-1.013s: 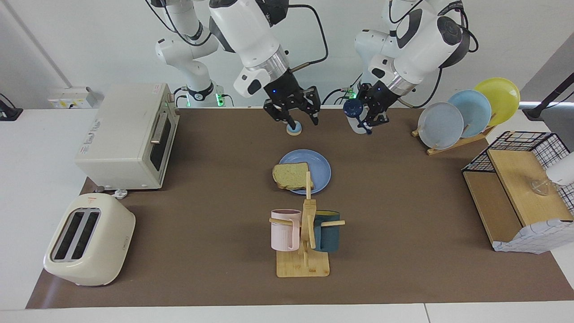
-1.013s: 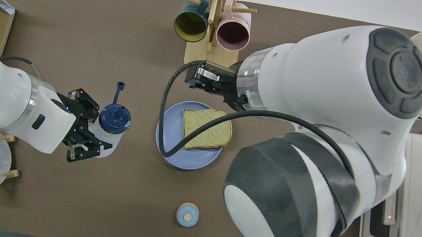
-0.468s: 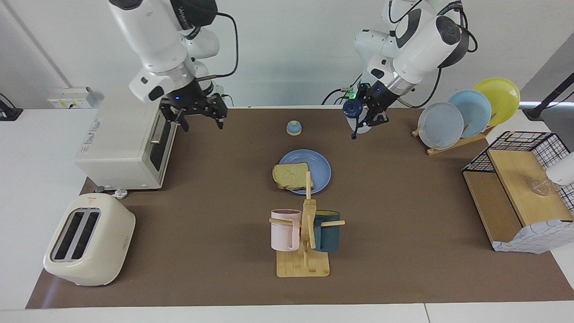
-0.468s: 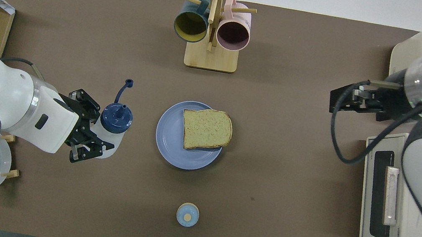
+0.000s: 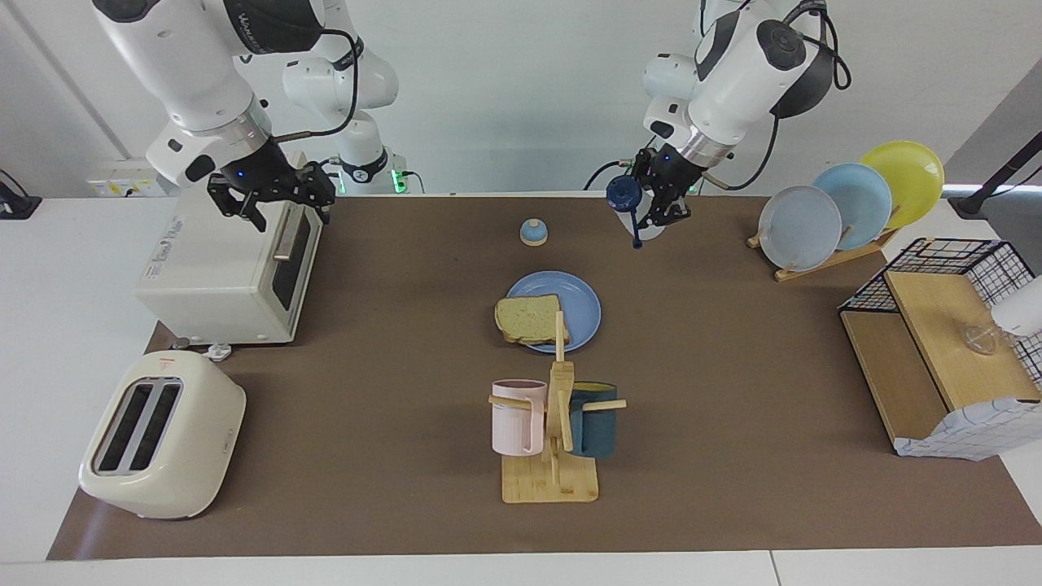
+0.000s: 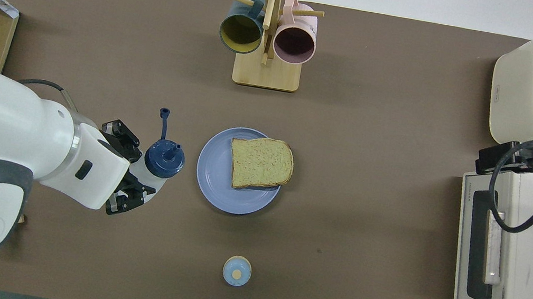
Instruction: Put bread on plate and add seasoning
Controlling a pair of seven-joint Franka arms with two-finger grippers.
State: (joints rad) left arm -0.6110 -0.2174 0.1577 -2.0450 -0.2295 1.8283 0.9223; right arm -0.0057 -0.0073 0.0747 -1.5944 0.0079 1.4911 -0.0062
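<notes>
The bread lies on the blue plate at the table's middle, overhanging the rim toward the right arm's end; both also show in the overhead view, bread on plate. My left gripper is shut on the seasoning bottle, held up in the air and tilted. Its navy cap points toward the plate, just beside the rim, and the loop dangles. My right gripper is open and empty over the toaster oven's front edge.
A toaster oven and a toaster stand at the right arm's end. A small bell sits nearer to the robots than the plate. A mug rack stands farther out. A plate rack and wire basket stand at the left arm's end.
My right arm has swung from over the bell and plate to over the toaster oven. My left gripper has kept the bottle up and carried it slightly closer to the plate.
</notes>
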